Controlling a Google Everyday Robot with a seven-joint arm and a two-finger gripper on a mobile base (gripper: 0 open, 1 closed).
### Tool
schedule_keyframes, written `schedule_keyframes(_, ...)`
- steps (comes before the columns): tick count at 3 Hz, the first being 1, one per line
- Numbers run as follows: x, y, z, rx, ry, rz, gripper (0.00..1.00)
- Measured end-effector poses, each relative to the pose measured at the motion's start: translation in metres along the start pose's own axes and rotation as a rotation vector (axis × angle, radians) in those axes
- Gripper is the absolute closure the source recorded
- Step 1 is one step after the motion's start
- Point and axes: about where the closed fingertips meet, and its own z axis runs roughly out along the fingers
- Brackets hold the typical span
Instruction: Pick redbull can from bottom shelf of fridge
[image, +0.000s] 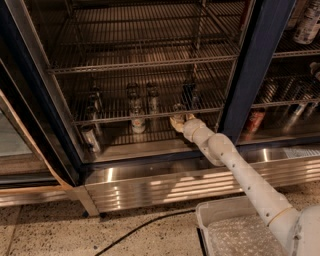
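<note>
- Single camera, mounted high behind the arm (240, 170), faces forward and down into the fridge (255, 70) at close range.
- The view takes in the gripper (178, 121) at the front edge of the bottom shelf (115, 116).

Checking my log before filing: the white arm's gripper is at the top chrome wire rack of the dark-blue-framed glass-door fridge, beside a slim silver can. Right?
Not the top rack: the camera view shows the gripper at the front of the lowest chrome wire rack. It is beside the slim silver can in the dark-blue-framed fridge, as stated.
</note>
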Motion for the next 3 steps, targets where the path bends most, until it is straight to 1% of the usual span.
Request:
schedule_keyframes(1, 0.016, 0.004, -0.028, -0.028, 0.035, 0.022, 1.0)
schedule_keyframes(2, 0.016, 0.004, -0.028, -0.029, 0.034, 0.022, 1.0)
schedule_keyframes(3, 0.015, 0.018, -0.037, -0.061, 0.025, 0.033, 1.0)
